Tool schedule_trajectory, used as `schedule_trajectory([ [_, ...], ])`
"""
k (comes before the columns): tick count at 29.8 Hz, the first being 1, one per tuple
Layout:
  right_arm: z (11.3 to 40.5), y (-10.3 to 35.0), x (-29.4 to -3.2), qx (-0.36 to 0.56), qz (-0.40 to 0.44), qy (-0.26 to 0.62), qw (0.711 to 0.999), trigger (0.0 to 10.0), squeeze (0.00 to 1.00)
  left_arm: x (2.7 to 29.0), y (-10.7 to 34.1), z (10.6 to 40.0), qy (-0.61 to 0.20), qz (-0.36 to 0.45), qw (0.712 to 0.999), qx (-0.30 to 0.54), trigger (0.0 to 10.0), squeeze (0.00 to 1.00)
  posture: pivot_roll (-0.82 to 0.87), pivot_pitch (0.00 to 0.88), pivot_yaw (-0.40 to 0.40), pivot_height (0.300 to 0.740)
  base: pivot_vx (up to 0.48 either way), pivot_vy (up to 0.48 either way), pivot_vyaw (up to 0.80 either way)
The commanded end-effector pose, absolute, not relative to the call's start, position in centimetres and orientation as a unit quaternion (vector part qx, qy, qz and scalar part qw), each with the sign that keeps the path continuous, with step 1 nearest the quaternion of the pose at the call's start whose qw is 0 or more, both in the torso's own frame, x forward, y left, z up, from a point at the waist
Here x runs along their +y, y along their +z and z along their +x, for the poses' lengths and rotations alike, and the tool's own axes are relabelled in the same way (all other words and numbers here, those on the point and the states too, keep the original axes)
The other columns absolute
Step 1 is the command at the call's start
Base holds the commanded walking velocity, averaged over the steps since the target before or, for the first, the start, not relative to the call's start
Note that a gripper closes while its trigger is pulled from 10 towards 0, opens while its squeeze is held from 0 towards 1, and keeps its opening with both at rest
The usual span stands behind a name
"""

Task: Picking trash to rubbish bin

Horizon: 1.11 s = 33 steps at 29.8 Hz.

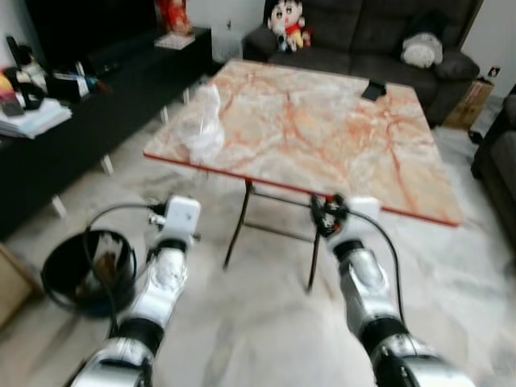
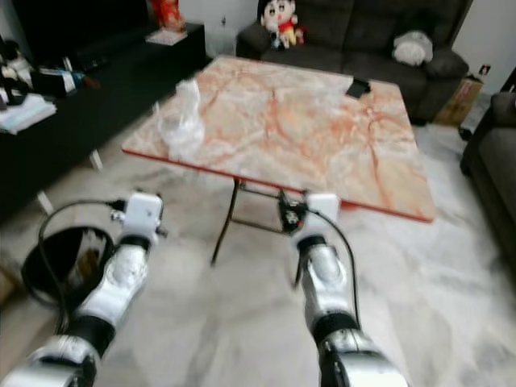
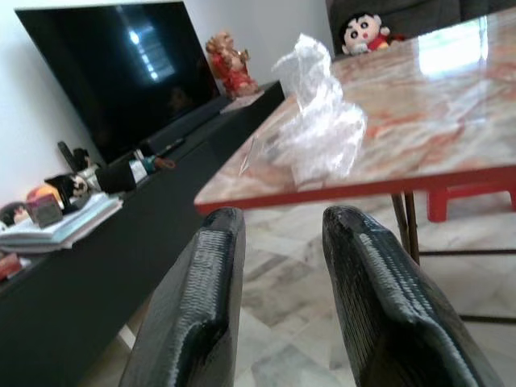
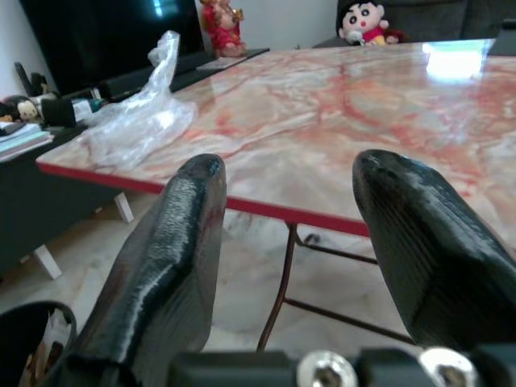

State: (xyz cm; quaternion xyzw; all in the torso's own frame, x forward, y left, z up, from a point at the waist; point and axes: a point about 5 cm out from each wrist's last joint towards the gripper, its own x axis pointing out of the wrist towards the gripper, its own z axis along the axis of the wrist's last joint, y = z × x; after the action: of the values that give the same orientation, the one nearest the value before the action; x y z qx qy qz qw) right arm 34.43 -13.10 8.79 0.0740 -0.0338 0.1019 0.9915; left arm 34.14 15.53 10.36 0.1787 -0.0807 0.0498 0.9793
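Observation:
A crumpled clear plastic bag (image 1: 203, 129) lies on the marble-patterned folding table (image 1: 339, 137), near its front left corner. A black rubbish bin (image 1: 87, 270) with some litter inside stands on the floor to the left, beside my left arm (image 1: 161, 282). Both arms reach forward, below and short of the table's red front edge. My left gripper (image 3: 278, 222) is open and empty, pointing up at the bag (image 3: 318, 133). My right gripper (image 4: 290, 173) is open wide and empty, facing the table edge with the bag (image 4: 141, 121) off to one side.
A long black TV cabinet (image 1: 105, 113) with books and small items runs along the left. A dark sofa (image 1: 379, 36) with a doll and a cushion stands behind the table. A small black object (image 1: 373, 90) lies on the far tabletop. A cardboard box (image 1: 468, 103) sits at the right.

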Motion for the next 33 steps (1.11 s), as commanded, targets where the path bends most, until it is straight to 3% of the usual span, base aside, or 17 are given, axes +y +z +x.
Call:
schedule_trajectory([
  [1, 34.64, 9.14, -14.01, -0.040, 0.077, 0.088, 0.992, 10.0, 0.00, 14.85, 10.49, 34.18, 0.045, 0.170, 0.981, -0.084, 10.0, 0.00, 0.22, 0.000, -0.082, 0.740, 0.405, 0.000, 0.00],
  [13, 34.67, 9.31, -13.76, -0.044, 0.074, 0.094, 0.992, 10.0, 0.00, 15.07, 10.71, 34.22, 0.052, 0.159, 0.982, -0.086, 10.0, 0.00, 0.22, 0.000, -0.082, 0.740, 0.404, 0.020, 0.08],
  [29, 34.81, 9.33, -14.07, -0.040, 0.082, 0.087, 0.992, 10.0, 0.00, 14.81, 10.95, 34.26, 0.044, 0.145, 0.984, -0.092, 10.0, 0.00, 0.22, 0.000, -0.087, 0.740, 0.077, 0.446, 0.00],
  [33, 34.96, 9.28, -14.06, -0.031, 0.092, 0.084, 0.992, 10.0, 0.00, 14.67, 10.97, 34.29, 0.039, 0.148, 0.984, -0.093, 10.0, 0.00, 0.22, 0.000, -0.089, 0.740, 0.000, 0.480, -0.71],
])
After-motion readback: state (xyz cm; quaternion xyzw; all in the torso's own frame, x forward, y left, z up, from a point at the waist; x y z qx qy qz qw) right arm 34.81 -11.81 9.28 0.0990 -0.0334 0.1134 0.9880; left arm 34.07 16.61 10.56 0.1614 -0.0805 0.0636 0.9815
